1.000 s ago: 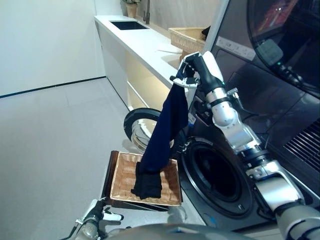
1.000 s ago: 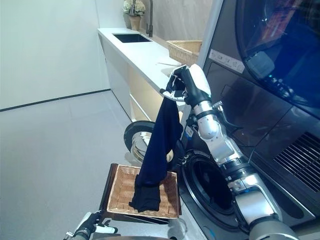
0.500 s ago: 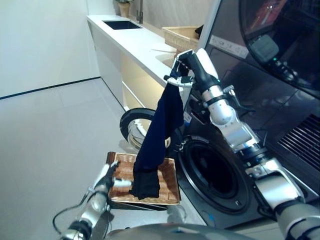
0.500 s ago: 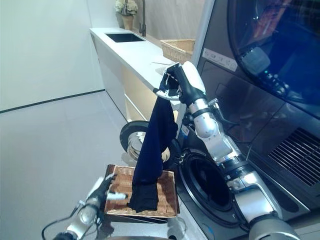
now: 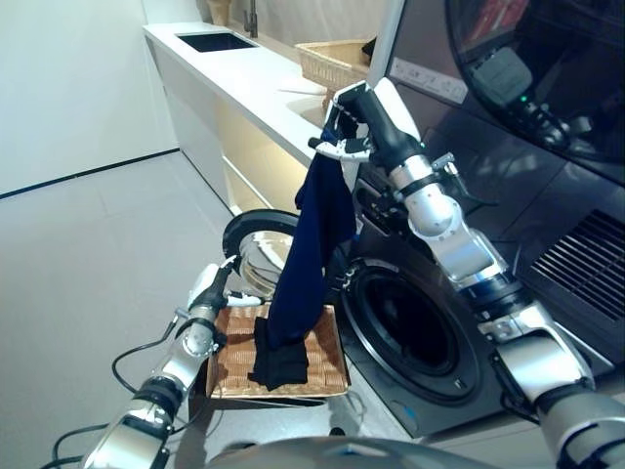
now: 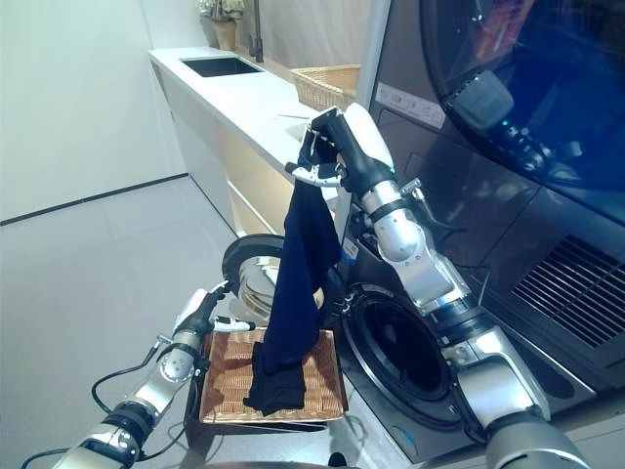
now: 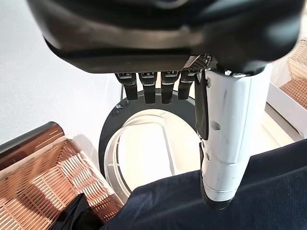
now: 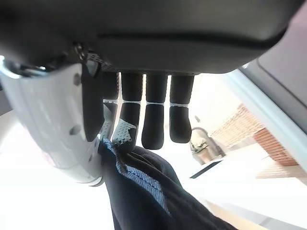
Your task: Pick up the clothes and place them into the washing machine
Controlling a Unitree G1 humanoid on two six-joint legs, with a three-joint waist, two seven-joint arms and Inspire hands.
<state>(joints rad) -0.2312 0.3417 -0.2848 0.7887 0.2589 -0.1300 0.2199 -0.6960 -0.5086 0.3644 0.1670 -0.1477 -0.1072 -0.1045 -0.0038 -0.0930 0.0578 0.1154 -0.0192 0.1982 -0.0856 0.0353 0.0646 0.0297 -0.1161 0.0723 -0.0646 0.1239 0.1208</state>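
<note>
A long navy garment hangs from my right hand, which is raised high in front of the machine and shut on its top edge; the right wrist view shows thumb and fingers pinching the cloth. Its lower end bunches in a wicker basket on a low dark stand. The washing machine's round opening gapes dark just right of the garment, its door swung open behind the cloth. My left hand hovers open over the basket's left edge, near the cloth's lower part.
A white counter with a sink runs along the back, with a second wicker basket on it. A dark upper machine sits above the washer. Grey floor stretches to the left.
My left hand has risen from the bottom edge up to the basket's left side, close to the hanging garment. The right hand still holds the garment high. The camera has shifted.
</note>
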